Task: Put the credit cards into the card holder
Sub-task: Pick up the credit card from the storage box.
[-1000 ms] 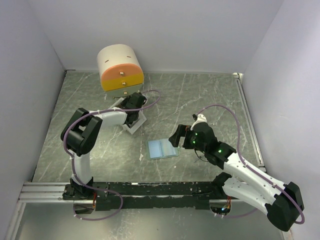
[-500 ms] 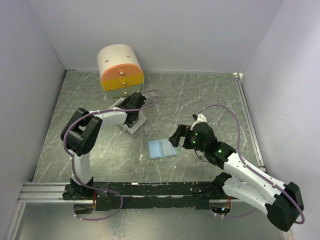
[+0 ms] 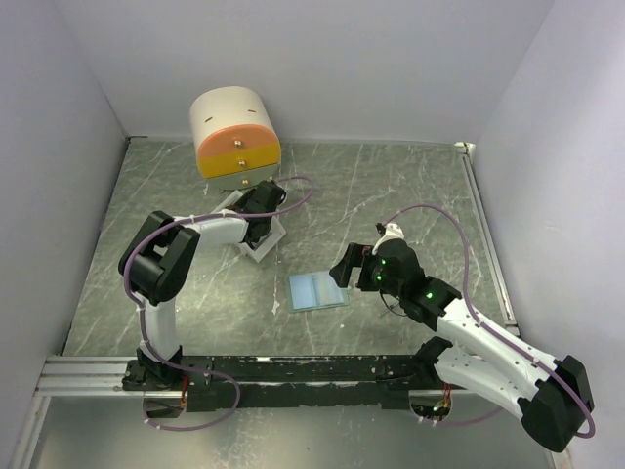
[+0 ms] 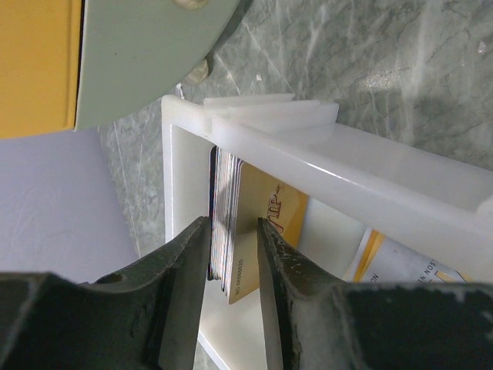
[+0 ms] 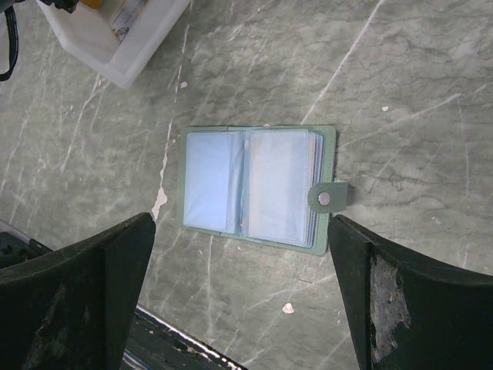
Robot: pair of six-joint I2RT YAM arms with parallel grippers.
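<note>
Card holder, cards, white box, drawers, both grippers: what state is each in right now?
card holder: lying open flat, clasp undone, facing sleeves look empty.
white box: upright, open top.
credit cards: stacked on edge inside the white box.
drawers: all three look shut.
left gripper: straddles the credit cards; grip unclear.
right gripper: wide open above the card holder.

inside the white box [image 4: 254, 139] the left gripper [image 4: 231, 308] has little room: one finger sits between the wall and the credit cards [image 4: 225, 223], and the cream cylinder [image 3: 232, 132] stands just behind. the card holder [image 5: 254, 187] lies open (table [image 5: 400, 77] bare all round) below the wide-spread right gripper [image 5: 246, 308].
</note>
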